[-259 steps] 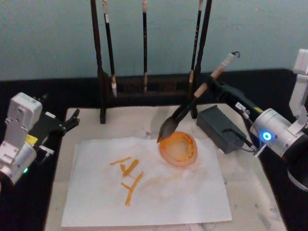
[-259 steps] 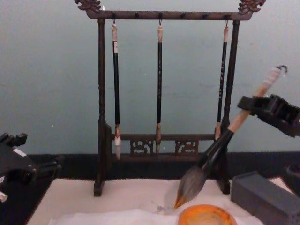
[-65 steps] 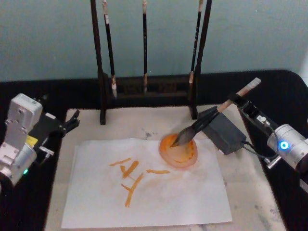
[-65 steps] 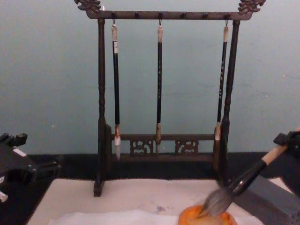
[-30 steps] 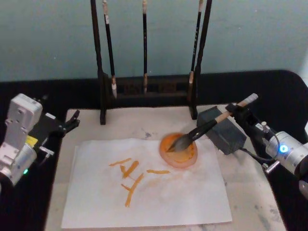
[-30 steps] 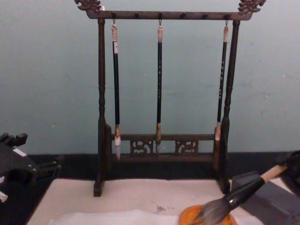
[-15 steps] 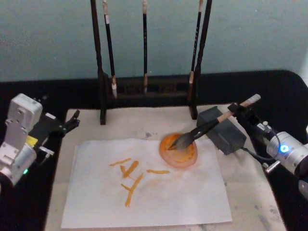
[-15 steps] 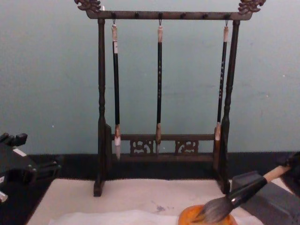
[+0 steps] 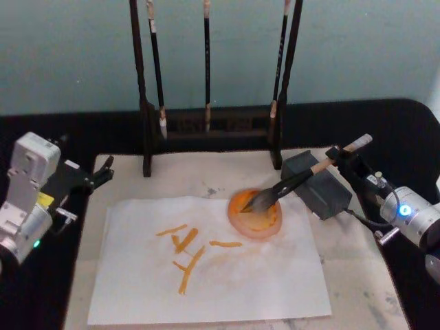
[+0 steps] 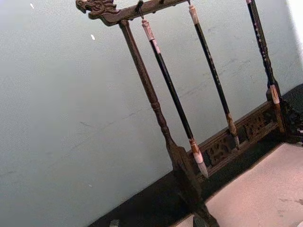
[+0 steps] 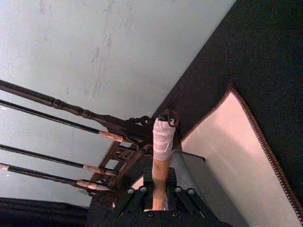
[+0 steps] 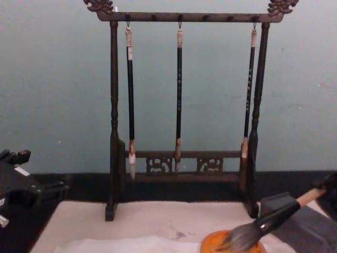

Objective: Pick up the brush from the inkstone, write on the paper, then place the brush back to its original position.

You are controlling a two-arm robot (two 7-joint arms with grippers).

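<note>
the beige mat point(image 9: 347, 265) covers most of the bench, with the brush rack point(image 12: 114, 132) standing at its far edge and the paper point(image 9: 213, 282) lying in front, already carrying orange strokes point(image 9: 185, 249), so i judge the writing done and the put-down in hand

the grey block point(image 9: 323, 194) sits just right of the orange dish point(image 9: 260, 223); the brush point(image 9: 290, 183) slants across both, tuft down in the dish, handle over the block's top

my right pincer point(image 9: 342, 157) is pinching the pale handle near its wrapped end

to do this well i would ease the handle down until the block bears it, spread the pincer slowly so the brush doesn't roll, then back away along the handle's line, clear of the end loop

the left pincer point(image 9: 96, 177) sits parked off the mat's left edge; it is open
</note>
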